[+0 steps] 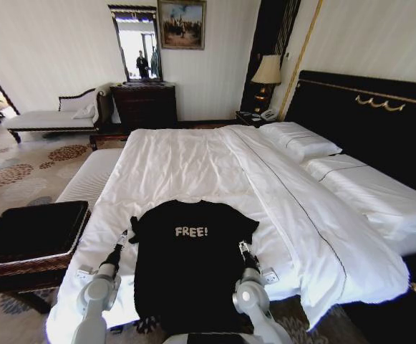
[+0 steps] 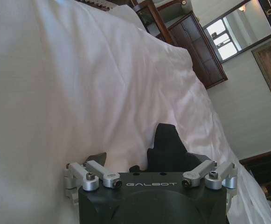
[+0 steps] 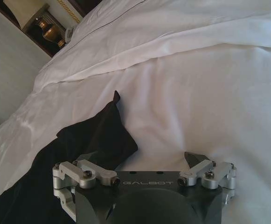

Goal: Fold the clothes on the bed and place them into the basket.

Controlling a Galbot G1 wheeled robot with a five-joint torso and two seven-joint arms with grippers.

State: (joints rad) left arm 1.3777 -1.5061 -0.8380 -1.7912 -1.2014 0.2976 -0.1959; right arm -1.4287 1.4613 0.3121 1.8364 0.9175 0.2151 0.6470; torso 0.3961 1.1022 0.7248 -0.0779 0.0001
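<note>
I see the T-shirt (image 1: 190, 269) flat and unfolded on the bed (image 1: 193, 161), basket (image 1: 28, 233) empty; left gripper (image 1: 125, 238) and right gripper (image 1: 243, 249) gape wide at its sleeves, holding nothing.

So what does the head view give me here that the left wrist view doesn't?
Head view alone: the whole black T-shirt spread flat at the bed's near edge with its "FREE!" lettering readable, the basket off the bed on the robot's left, the right hand at the shirt's right sleeve, and the pillows against the headboard. Left wrist view alone: a close look at the left hand, fingers spread, one finger on the sheet and the sleeve between them. Both share the white bed, the left hand and the dark dresser.
</note>
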